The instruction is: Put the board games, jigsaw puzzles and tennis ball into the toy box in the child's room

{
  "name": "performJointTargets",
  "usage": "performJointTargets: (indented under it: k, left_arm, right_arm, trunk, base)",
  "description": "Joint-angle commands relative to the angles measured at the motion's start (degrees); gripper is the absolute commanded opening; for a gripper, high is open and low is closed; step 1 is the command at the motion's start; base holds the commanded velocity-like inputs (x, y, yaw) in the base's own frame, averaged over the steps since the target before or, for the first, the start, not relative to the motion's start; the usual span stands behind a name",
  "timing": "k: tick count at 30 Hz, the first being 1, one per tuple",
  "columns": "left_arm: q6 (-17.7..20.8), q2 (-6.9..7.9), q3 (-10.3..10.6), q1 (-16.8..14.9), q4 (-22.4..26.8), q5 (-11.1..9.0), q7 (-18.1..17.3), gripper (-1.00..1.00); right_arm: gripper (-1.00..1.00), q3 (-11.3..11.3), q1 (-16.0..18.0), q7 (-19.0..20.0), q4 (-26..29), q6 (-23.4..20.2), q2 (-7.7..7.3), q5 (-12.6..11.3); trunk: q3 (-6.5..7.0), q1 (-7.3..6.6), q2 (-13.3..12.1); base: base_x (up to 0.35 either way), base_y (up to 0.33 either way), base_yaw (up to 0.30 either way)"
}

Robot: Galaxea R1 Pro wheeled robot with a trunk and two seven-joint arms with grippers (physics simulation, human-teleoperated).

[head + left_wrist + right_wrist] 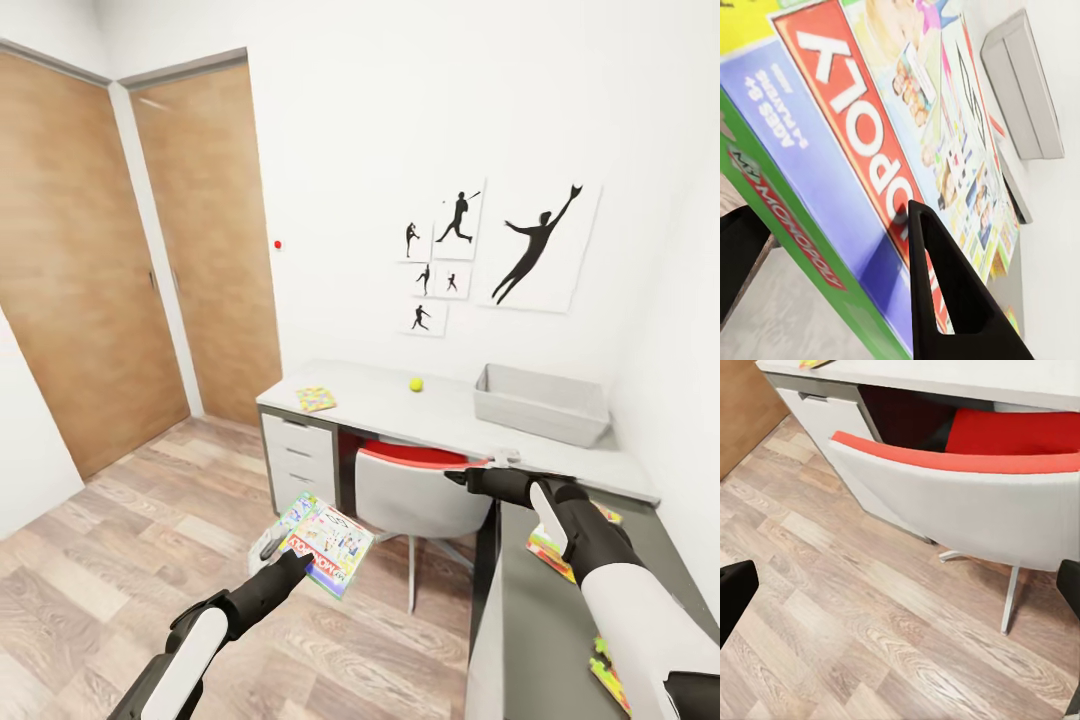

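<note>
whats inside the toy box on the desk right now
From the head view, the toy box shows just its grey outer walls and rim. Nothing pokes above the rim, but its floor is hidden by the near wall, so flat things inside can't be ruled out. The tennis ball sits outside it.

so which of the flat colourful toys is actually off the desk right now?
The Monopoly board game, clamped in the left claw above the wood floor. The small puzzle lies on the light-grey desktop; the other colourful pieces lie on the dark section.
</note>
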State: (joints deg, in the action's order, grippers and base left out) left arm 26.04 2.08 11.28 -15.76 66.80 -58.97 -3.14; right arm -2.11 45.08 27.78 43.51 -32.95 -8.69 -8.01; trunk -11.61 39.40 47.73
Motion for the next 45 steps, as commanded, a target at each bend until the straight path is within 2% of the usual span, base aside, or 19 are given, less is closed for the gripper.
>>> performJointTargets:
  k: [1, 45]
  left_arm:
    - [0.15, 0.03, 0.05, -0.06, 0.00, -0.23, -0.06, -1.00]
    - [0.16, 0.03, 0.05, -0.06, 0.00, 0.17, 0.07, -1.00]
  right_arm:
    - [1.00, -0.10, 0.04, 0.00, 0.07, -0.50, -0.01, -0.51]
    - [1.00, -0.02, 0.01, 0.06, 0.11, -0.62, -0.29, -0.51]
  trunk:
    - [-0.08, 0.01, 0.06]
    - [-0.08, 0.01, 0.06]
  base:
    - [0.007, 0.000, 0.249]
    - [0.001, 0.000, 0.295]
